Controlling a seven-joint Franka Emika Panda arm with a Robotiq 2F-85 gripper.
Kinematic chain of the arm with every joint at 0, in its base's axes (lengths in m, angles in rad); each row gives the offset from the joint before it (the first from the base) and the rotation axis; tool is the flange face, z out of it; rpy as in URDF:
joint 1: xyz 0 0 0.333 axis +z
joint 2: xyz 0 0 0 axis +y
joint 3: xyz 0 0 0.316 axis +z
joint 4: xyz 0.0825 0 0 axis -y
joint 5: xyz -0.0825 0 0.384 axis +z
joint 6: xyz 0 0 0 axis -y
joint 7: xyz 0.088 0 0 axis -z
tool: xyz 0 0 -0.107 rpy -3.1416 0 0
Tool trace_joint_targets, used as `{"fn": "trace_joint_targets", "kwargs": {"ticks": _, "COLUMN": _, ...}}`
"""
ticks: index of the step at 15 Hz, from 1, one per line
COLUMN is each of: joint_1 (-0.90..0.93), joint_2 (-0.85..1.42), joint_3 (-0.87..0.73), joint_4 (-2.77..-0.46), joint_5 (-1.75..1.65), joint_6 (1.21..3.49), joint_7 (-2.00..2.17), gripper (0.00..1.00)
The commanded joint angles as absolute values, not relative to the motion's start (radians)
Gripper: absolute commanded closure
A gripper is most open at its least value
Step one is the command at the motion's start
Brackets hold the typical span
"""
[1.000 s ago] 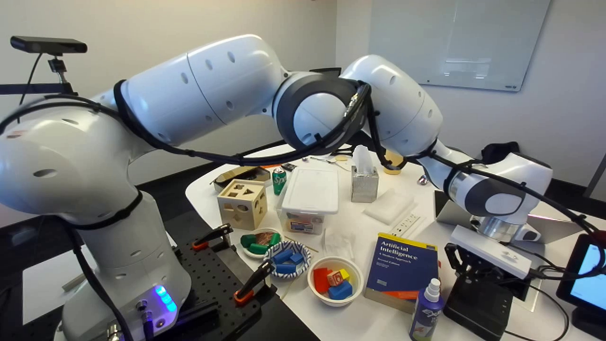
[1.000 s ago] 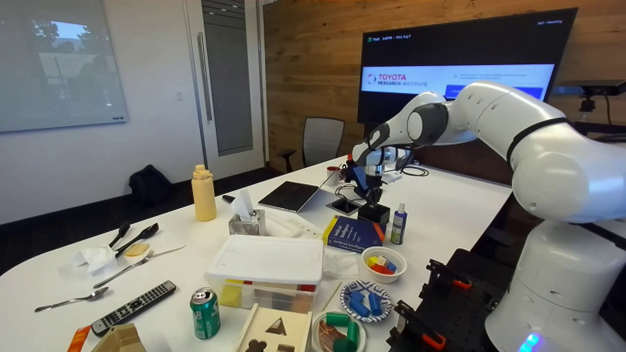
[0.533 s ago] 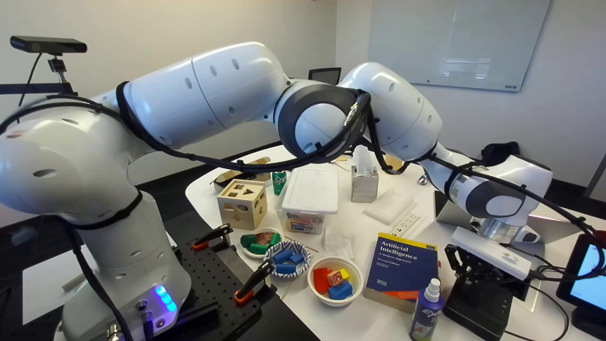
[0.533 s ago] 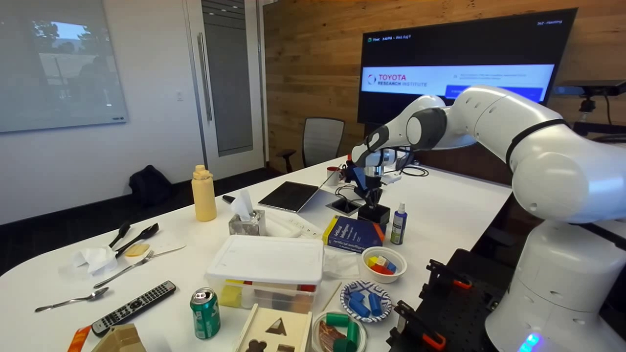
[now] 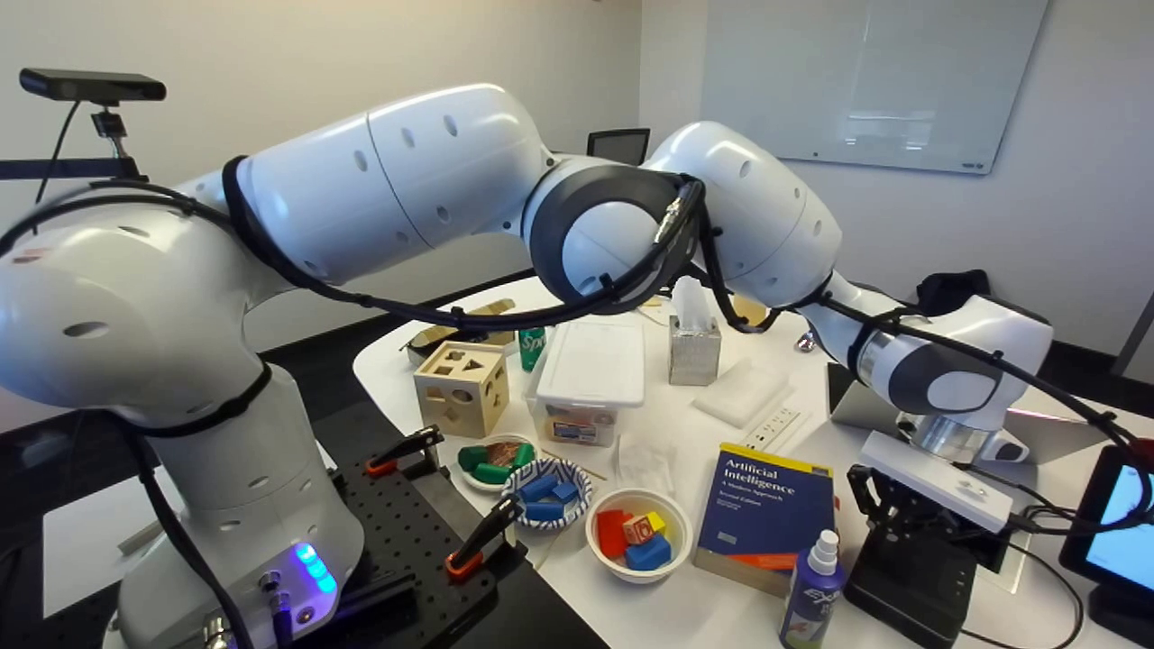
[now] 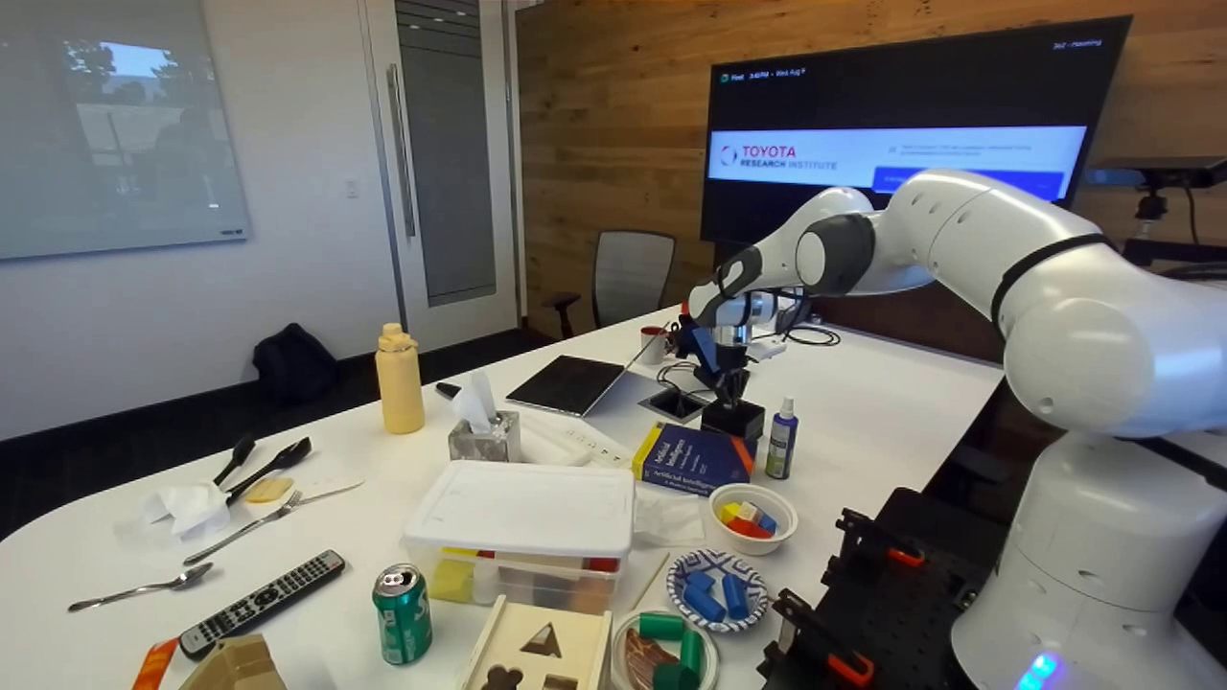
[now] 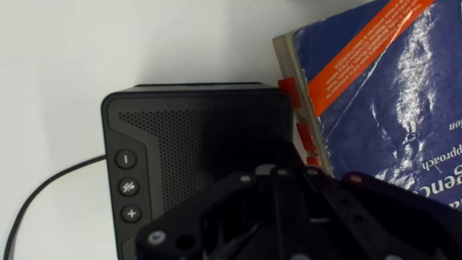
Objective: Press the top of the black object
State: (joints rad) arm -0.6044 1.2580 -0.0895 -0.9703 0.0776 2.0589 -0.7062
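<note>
The black object is a low boxy device (image 5: 909, 577) with a speaker grille and buttons. It stands beside the blue book in both exterior views (image 6: 732, 420). The wrist view shows its top (image 7: 177, 144), with the grille and a column of round buttons along one edge. My gripper (image 6: 734, 395) points down over the device's top, with its fingertips at or very near the surface. I cannot tell whether they touch. In the wrist view the fingers (image 7: 285, 151) are dark and close together over the side nearer the book, with nothing visible between them. The fingertips hide part of the top.
The blue book (image 7: 364, 108) with red tabs lies close beside the device. A purple spray bottle (image 5: 814, 599) stands near it. A black cable (image 7: 39, 187) runs from the device. A laptop (image 6: 566, 383), a tablet screen (image 5: 1113, 532) and a bowl of blocks (image 6: 752, 546) are nearby.
The arm's elbow and upper links have sunk a little, mostly in the first half second. The gripper has barely shifted over the black object. The other things have not moved.
</note>
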Motion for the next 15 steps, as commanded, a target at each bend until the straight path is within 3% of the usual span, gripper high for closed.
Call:
{"fn": "trace_joint_targets", "kwargs": {"ticks": 1, "joint_1": -0.59, "joint_2": 1.243, "joint_3": -0.097, "joint_4": -0.969, "joint_5": 0.068, "joint_6": 2.059, "joint_7": -0.694, "gripper": 1.0}}
{"fn": "trace_joint_targets", "kwargs": {"ticks": 5, "joint_1": -0.566, "joint_2": 1.18, "joint_3": -0.111, "joint_4": -1.014, "joint_5": 0.065, "joint_6": 2.072, "joint_7": -0.656, "gripper": 1.0}}
{"fn": "trace_joint_targets", "kwargs": {"ticks": 6, "joint_1": -0.56, "joint_2": 1.162, "joint_3": -0.113, "joint_4": -1.026, "joint_5": 0.065, "joint_6": 2.069, "joint_7": -0.652, "gripper": 0.74}}
{"fn": "trace_joint_targets", "kwargs": {"ticks": 8, "joint_1": -0.547, "joint_2": 1.126, "joint_3": -0.114, "joint_4": -1.05, "joint_5": 0.064, "joint_6": 2.058, "joint_7": -0.655, "gripper": 0.68}}
{"fn": "trace_joint_targets", "kwargs": {"ticks": 15, "joint_1": -0.498, "joint_2": 0.987, "joint_3": -0.117, "joint_4": -1.225, "joint_5": 0.066, "joint_6": 2.087, "joint_7": -0.637, "gripper": 0.16}}
